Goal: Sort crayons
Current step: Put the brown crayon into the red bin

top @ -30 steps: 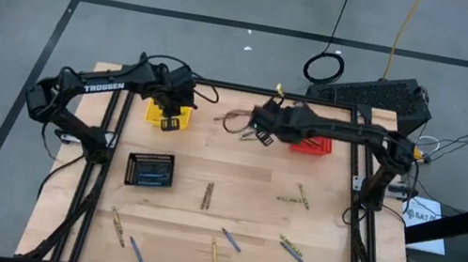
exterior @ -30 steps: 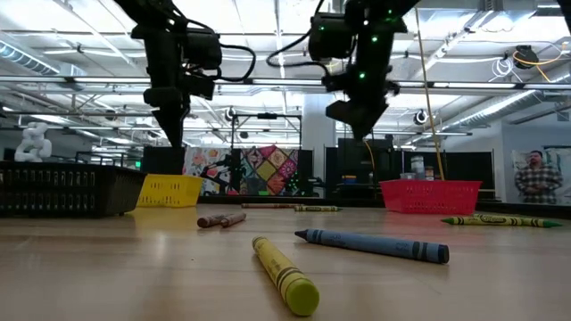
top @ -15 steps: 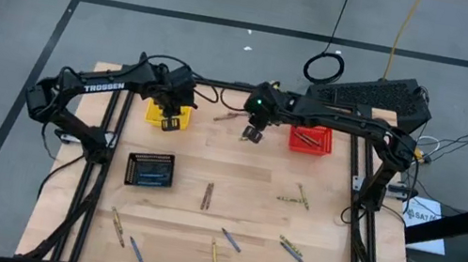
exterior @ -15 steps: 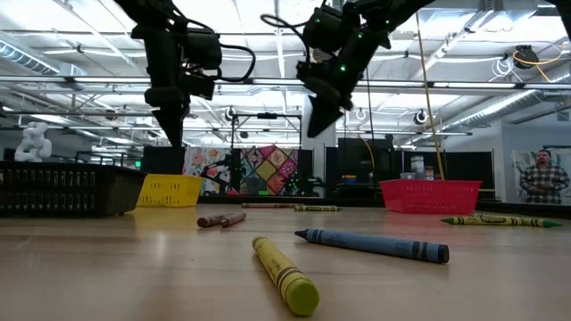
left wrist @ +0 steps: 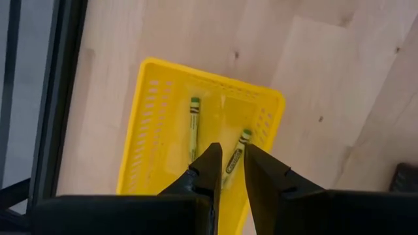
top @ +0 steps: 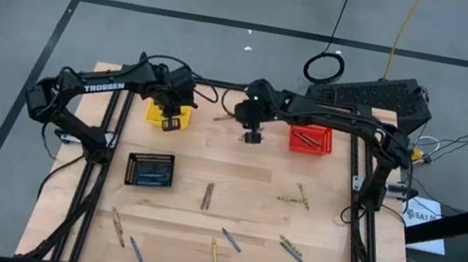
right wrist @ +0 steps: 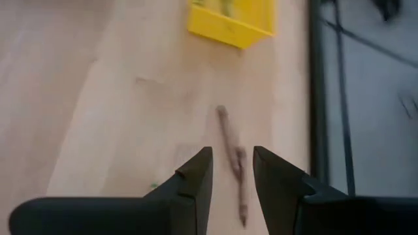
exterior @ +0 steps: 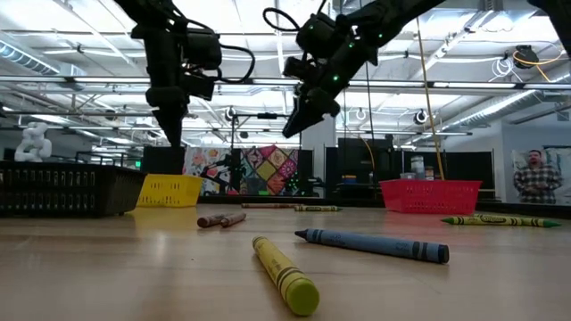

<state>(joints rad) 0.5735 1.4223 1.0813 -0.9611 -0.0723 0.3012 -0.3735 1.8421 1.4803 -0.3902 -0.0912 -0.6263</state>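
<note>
Two crayons [left wrist: 230,160] lie in the yellow basket [left wrist: 147,140] under our left gripper [left wrist: 228,171], fingers slightly apart; our right gripper [right wrist: 232,175], fingers apart, lines up a brown crayon [right wrist: 230,151] upper centre of the desk [top: 258,213].

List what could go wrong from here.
1. The right gripper, open, hangs above a brown crayon near the table's edge rail; a poor descent might knock it away.
2. The left gripper hovers over the yellow basket, close beside the right arm, so the arms may collide.
</note>
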